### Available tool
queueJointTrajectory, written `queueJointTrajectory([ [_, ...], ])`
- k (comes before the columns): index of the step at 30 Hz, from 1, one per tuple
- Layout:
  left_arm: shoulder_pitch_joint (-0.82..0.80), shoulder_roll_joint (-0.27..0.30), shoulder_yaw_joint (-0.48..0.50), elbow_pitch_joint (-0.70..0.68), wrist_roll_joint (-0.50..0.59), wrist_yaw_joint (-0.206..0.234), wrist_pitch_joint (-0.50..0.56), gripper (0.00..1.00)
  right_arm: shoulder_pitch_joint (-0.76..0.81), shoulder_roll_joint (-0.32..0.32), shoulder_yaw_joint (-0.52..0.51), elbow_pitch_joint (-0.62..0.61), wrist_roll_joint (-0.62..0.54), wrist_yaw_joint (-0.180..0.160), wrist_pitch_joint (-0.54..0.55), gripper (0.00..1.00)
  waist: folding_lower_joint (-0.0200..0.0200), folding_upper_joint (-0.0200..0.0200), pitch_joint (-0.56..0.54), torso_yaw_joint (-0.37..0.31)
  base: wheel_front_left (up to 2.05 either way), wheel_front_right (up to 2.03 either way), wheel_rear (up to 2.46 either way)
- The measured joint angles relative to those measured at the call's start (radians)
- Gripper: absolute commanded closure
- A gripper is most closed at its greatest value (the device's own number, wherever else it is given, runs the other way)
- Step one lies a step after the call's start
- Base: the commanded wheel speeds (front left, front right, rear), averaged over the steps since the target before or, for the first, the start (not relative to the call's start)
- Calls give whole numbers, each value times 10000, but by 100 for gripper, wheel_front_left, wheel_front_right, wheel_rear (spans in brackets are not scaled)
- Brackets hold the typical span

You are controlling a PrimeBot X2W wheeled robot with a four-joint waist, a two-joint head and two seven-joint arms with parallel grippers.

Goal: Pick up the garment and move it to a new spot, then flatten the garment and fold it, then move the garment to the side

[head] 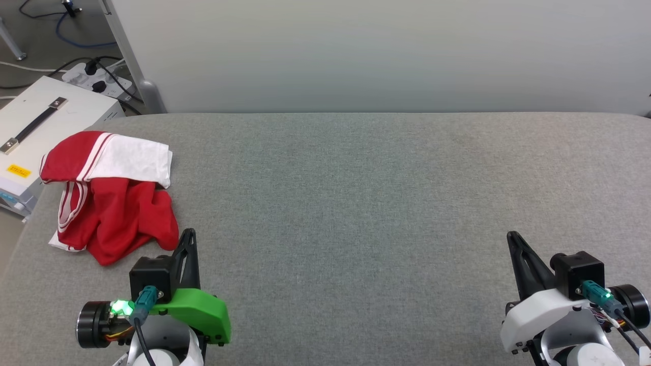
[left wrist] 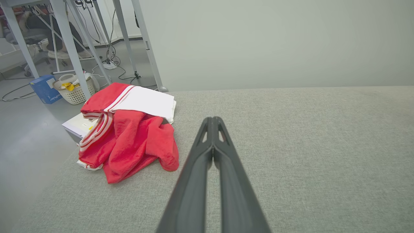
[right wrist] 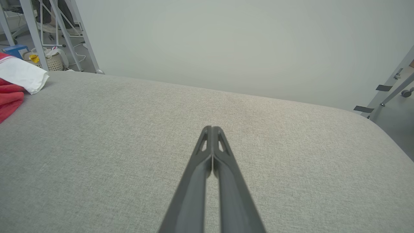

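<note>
Surroundings recorded: grey fabric-covered table (head: 356,203), backed along its far edge by a plain pale panel (head: 356,51).
A white case (head: 76,104) with a black strap handle (head: 35,124) and a yellow label (head: 19,170) is noted just off the table's far left corner. A white power strip (head: 96,81) with black plugs is seen on the floor beyond. A white lattice basket (left wrist: 72,92) and a blue box (left wrist: 45,92) are observed near grey metal legs (left wrist: 69,48).

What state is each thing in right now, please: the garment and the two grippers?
garment: crumpled in a heap near the left edge of the table, not folded, not held.
left gripper: shut, empty, close beside the garment.
right gripper: shut, empty, far from the garment.
</note>
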Motion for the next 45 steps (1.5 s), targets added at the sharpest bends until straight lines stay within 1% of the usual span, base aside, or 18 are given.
queueJointTrajectory([
  [25,0,0,0,0,0,-2,0,100,0,0,0,0,0,0,0,100,0,0,0,0,0,0,0],
  [26,0,0,0,0,0,-2,0,0,2,0,0,2,2,0,0,0,0,0,0,0,0,0,0],
  [27,0,2,0,2,-4,-2,0,100,2,2,0,6,8,0,0,100,0,0,0,0,0,0,0],
  [28,0,2,0,2,-4,-2,0,0,2,2,0,8,12,0,0,0,0,0,1,0,0,0,0],
  [38,0,2,-10,105,-50,-2,-100,0,2,4,-35,67,54,0,-81,0,0,0,15,-5,0,0,0],
  [45,-2,2,-31,217,-180,-2,-224,0,1,4,-48,142,295,0,-209,0,0,0,30,-6,0,0,0],
])
